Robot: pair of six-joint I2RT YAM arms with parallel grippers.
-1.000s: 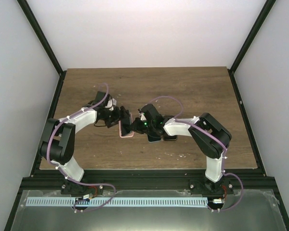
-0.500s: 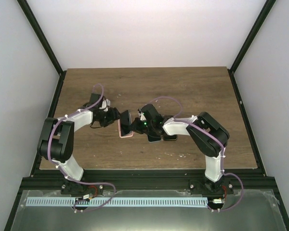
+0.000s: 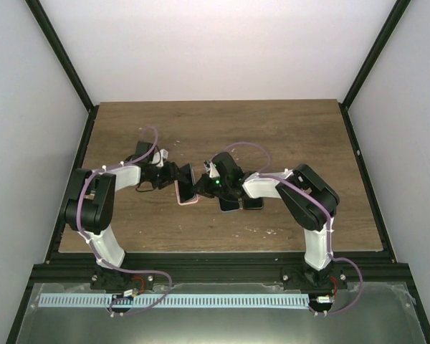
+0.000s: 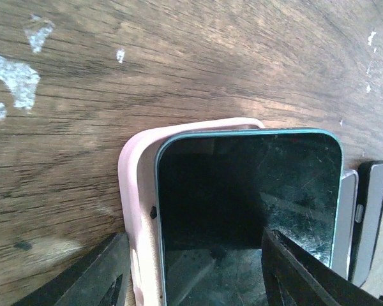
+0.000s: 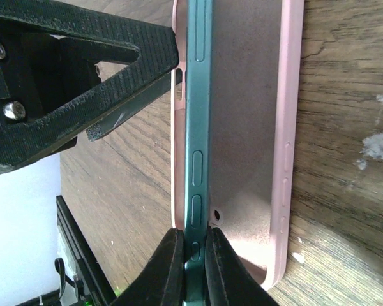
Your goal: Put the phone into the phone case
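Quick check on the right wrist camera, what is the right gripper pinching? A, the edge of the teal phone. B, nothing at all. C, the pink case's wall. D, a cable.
A: in the right wrist view the right gripper is closed on the thin edge of the teal phone, which is held tilted over the pink case.

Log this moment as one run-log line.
right gripper: shut on phone edge | left gripper: straddling case, grip unclear | phone: tilted over case, not seated
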